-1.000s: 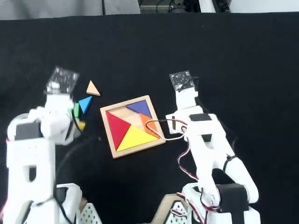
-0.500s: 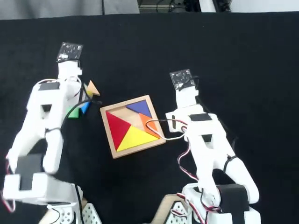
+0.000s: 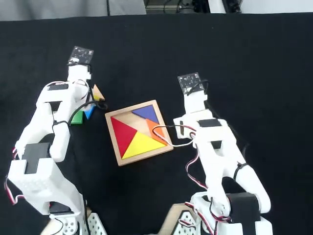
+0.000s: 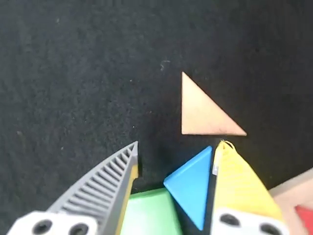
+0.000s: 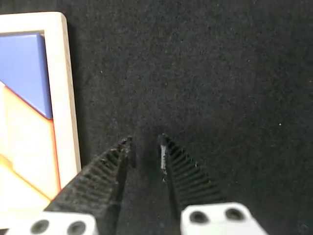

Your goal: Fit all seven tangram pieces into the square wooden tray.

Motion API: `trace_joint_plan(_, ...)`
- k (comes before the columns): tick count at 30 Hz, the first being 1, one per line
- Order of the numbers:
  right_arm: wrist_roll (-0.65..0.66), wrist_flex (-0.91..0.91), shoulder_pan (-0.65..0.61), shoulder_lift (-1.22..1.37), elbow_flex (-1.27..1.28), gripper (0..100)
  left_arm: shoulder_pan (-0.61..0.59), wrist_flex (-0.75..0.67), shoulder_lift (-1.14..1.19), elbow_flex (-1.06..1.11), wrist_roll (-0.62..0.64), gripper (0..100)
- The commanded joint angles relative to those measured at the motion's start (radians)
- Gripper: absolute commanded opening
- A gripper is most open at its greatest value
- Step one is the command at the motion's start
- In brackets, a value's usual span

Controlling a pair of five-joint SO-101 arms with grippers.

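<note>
Square wooden tray [image 3: 131, 107] on black surface [image 3: 254, 63], partly filled, tan triangle [image 4: 200, 110], blue triangle [image 4: 191, 188], green piece [image 4: 149, 213] loose just off its left corner, left gripper [image 4: 179, 144] spread wide astride blue triangle, grasping nothing, right gripper [image 5: 145, 139] narrowly parted, empty, beside tray's right rim

A: What covers the table?

B: A black, felt-like cloth [image 3: 254, 58], matte and evenly lit, reaching the left and right edges of the high view.

A: And past the far edge?

B: A grey surface [image 3: 54, 9] behind the far left corner, dark gear with cables [image 3: 195, 6] near the middle, and a white patch [image 3: 279, 5] toward the far right corner.
</note>
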Motion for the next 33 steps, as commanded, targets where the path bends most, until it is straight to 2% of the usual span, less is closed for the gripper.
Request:
trace_joint_plan(1,0.003,-0.018,0.014,0.004,-0.019,8.5,-0.035,0.002,-0.008,-0.056,-0.087,25)
trace_joint_plan(10,0.003,-0.018,0.014,0.004,-0.015,8.6,-0.147,-0.071,0.046,-0.033,-0.095,25)
trace_joint_plan(23,0.003,-0.018,0.014,0.004,-0.015,8.6,-0.426,-0.072,-0.008,-0.054,-0.097,25)
trace_joint_plan(28,0.003,-0.018,0.014,0.004,-0.015,8.6,-0.456,-0.069,-0.025,-0.091,-0.095,25)
trace_joint_plan(33,0.003,-0.018,0.014,0.004,-0.015,8.7,-0.426,-0.098,-0.015,-0.142,-0.095,25)
